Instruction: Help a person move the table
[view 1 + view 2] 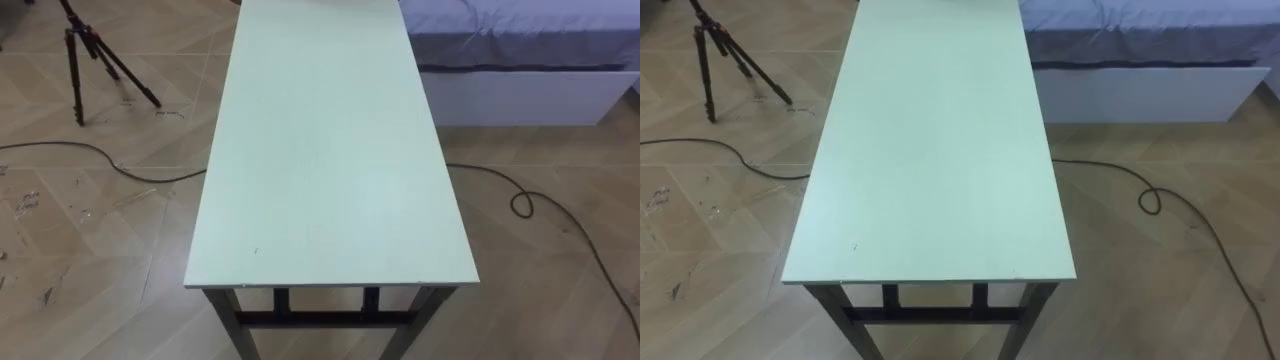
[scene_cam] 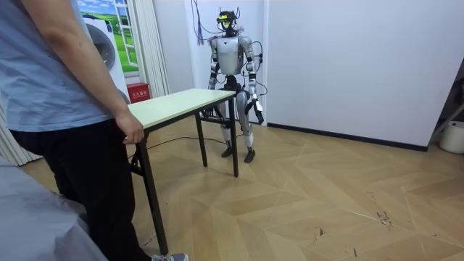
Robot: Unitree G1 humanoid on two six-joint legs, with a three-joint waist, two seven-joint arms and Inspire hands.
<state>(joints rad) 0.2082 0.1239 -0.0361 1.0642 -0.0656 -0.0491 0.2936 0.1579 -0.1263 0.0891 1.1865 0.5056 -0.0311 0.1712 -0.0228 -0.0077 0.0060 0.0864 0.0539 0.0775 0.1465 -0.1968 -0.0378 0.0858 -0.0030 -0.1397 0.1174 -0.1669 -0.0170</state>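
A long table with a pale green top (image 1: pixel 330 150) and dark legs stretches away from me in the eye views, its near short edge just below me. In the room view I stand upright at the far end of the table (image 2: pixel 181 101). My left hand (image 2: pixel 259 116) hangs beside my thigh, off the table. My right arm drops behind the table's end, and its hand is hidden there. A person (image 2: pixel 58 109) stands at the other end, with one hand (image 2: pixel 131 132) curled on the table's edge.
A bed (image 1: pixel 520 50) with a white base lies past the table on the right. A black tripod (image 1: pixel 90 60) stands at the far left. A dark cable (image 1: pixel 520 200) loops on the wooden floor. A red box (image 2: pixel 138 92) sits by the wall.
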